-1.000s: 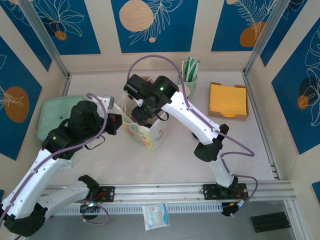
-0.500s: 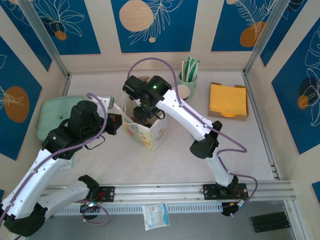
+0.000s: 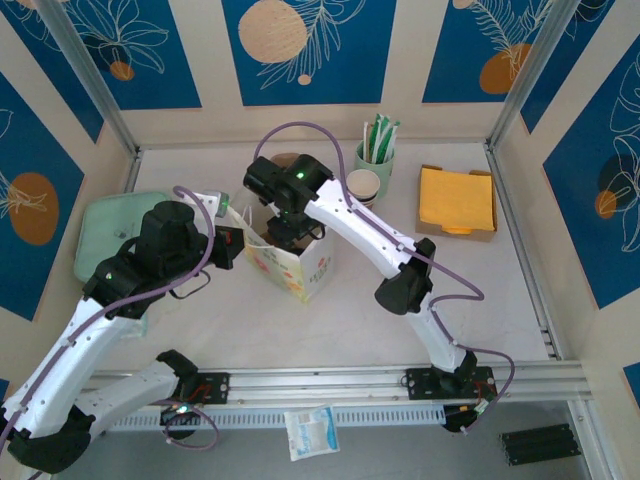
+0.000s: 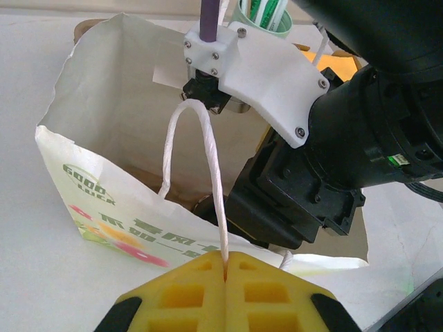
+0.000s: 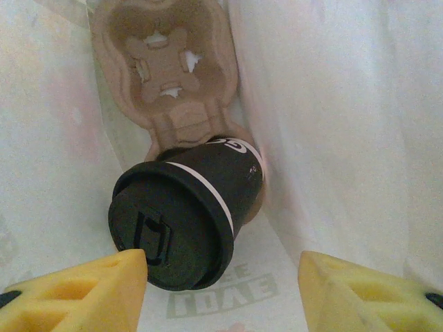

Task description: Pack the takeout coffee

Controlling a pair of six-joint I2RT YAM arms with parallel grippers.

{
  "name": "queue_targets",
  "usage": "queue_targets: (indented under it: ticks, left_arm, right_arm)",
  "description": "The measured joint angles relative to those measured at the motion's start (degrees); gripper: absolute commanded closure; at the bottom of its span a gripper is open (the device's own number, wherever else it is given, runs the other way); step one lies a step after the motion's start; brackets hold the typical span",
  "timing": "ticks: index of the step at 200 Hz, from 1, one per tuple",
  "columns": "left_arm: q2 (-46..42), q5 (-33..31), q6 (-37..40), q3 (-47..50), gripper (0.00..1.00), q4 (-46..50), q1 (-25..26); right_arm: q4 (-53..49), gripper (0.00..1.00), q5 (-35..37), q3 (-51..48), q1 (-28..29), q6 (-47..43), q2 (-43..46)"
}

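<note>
The takeout coffee [image 5: 187, 221], a dark cup with a black lid, leans tilted in a brown cardboard carrier [image 5: 166, 76] at the bottom of the white paper bag [image 3: 300, 265]. My right gripper [image 5: 221, 283] reaches down inside the bag and is open. Its yellow fingertips [image 5: 83, 290] stand just short of the lid, one on each side, not gripping it. My left gripper [image 4: 227, 259] is shut on the bag's white string handle [image 4: 208, 159] and holds it up at the bag's left rim. The right arm's black wrist [image 4: 304, 187] covers much of the bag's mouth.
A pale green tray [image 3: 105, 230] lies at the left behind my left arm. Behind the bag stand a green cup of packets [image 3: 376, 155] and stacked paper cups [image 3: 364, 185]. A box of yellow napkins [image 3: 457, 200] sits at the right.
My right arm has moved a little lower into the bag, its gripper staying inside. The left gripper has kept its hold on the handle.
</note>
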State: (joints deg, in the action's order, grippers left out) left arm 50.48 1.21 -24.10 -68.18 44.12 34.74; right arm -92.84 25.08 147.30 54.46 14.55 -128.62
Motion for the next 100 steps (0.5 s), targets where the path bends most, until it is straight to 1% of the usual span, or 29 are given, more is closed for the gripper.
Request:
queue_targets:
  ticks: [71,100]
  left_arm:
    - [0.0,0.02,0.0,0.0,1.0,0.0,0.0]
    - [0.0,0.02,0.0,0.0,1.0,0.0,0.0]
  right_arm:
    - [0.07,0.39,0.0,-1.42,0.28,0.0,-0.22]
    - [0.2,0.37,0.0,-2.84,0.44,0.0,-0.37]
